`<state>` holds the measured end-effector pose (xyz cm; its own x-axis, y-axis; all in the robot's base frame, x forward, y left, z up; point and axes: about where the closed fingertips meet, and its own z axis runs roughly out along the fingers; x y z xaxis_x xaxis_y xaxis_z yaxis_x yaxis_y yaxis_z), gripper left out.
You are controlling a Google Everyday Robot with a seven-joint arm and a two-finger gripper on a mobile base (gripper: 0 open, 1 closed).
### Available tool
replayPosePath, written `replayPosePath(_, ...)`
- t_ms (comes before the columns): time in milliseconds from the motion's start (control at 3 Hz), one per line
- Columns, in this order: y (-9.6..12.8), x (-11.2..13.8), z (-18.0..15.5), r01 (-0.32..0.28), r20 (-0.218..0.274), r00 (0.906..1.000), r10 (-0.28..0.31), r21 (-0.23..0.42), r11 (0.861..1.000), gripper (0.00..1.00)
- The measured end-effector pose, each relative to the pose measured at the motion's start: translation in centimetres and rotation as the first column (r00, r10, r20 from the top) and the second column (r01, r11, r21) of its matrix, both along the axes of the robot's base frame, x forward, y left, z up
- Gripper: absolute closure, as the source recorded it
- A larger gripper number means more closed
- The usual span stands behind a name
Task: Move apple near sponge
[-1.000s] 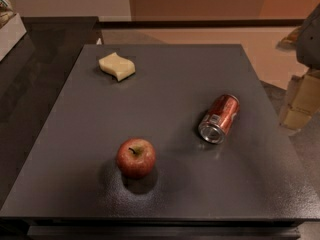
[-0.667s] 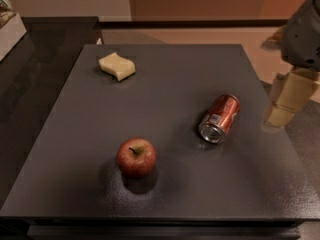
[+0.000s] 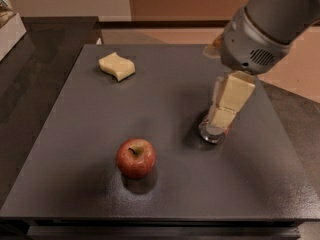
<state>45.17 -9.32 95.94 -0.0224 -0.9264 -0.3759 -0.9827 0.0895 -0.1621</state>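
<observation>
On the table (image 3: 70,179): one apple (image 3: 136,157), one sponge (image 3: 117,66), one can (image 3: 212,133) behind the gripper (image 3: 221,120) (grip unclear)

- Your gripper (image 3: 221,115) is no longer out by the right edge of the table (image 3: 165,104). It now hangs over the surface, right of centre and directly in front of the soda can (image 3: 212,133).
- You now see far more of the arm. Its grey wrist housing (image 3: 252,41) fills the upper right corner, where a second ago only a sliver showed.
- The can's red body, plain to you earlier, is now hidden behind the gripper. Only its silver end shows at the gripper's lower tip.
</observation>
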Motion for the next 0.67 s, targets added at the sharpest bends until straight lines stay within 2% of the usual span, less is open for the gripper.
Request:
replayPosePath(333, 3.4, -1.0, -1.2, -0.076, -0.008, 0.9971, 0.076, 0.019, 0.997, 0.0)
replayPosePath(667, 6.1, -2.5, -3.0, -0.145, 0.007, 0.9894, 0.145, 0.02, 0.989, 0.0)
